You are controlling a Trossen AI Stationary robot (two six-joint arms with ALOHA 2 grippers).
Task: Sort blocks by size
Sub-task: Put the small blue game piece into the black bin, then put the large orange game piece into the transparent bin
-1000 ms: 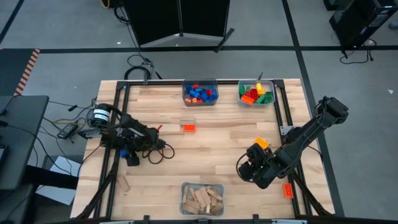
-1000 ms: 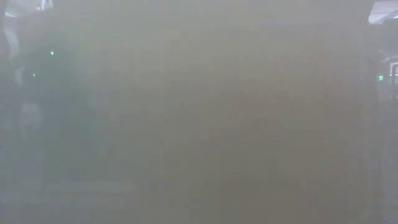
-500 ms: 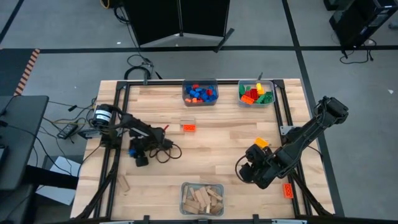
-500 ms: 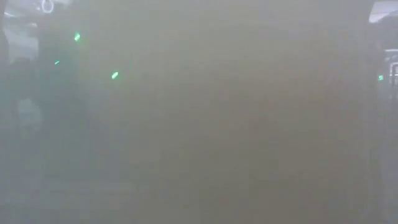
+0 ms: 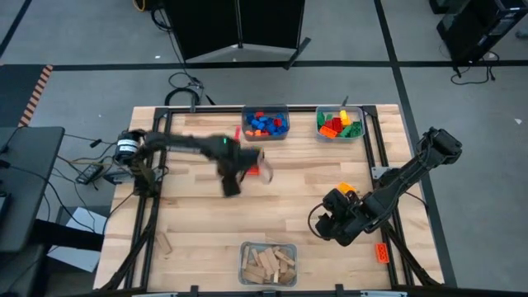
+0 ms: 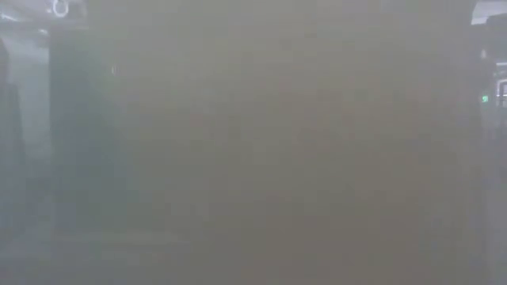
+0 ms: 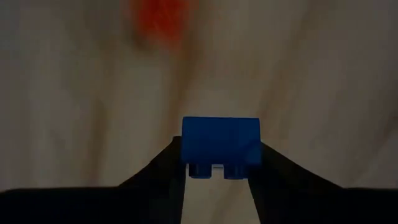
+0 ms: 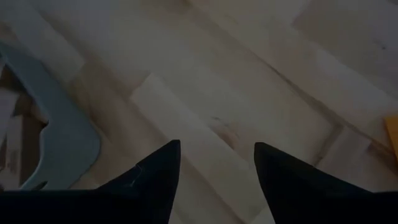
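Note:
My left gripper [image 5: 232,185] is over the middle of the table, shut on a small blue brick [image 7: 221,144]. An orange-red brick [image 5: 252,170] lies on the table just beside it and shows as a blur in the left wrist view [image 7: 163,15]. My right gripper [image 5: 318,223] is open and empty low over the table's near right part; its fingers also show in the right wrist view [image 8: 216,163]. A yellow-orange brick [image 5: 347,190] lies close behind the right arm. The low view shows only haze. My left gripper pinches the blue brick by two opposite side faces [image 7: 186,149] between its two fingers, at their free ends. The fingers come from above, pointing down. The brick is level and lifted clear of the table.
At the far edge stand a clear bin of blue and red bricks [image 5: 265,124] and a bin of mixed coloured bricks [image 5: 340,123]. A bin of wooden blocks [image 5: 268,264] stands at the near edge. A wooden block [image 5: 165,243] lies near left, a red brick [image 5: 383,252] near right.
My left gripper has swung fast from the table's left side toward its middle and far edge, carrying the blue brick clear of the table, and is now beside the orange-red brick. My right gripper has stayed nearly in place.

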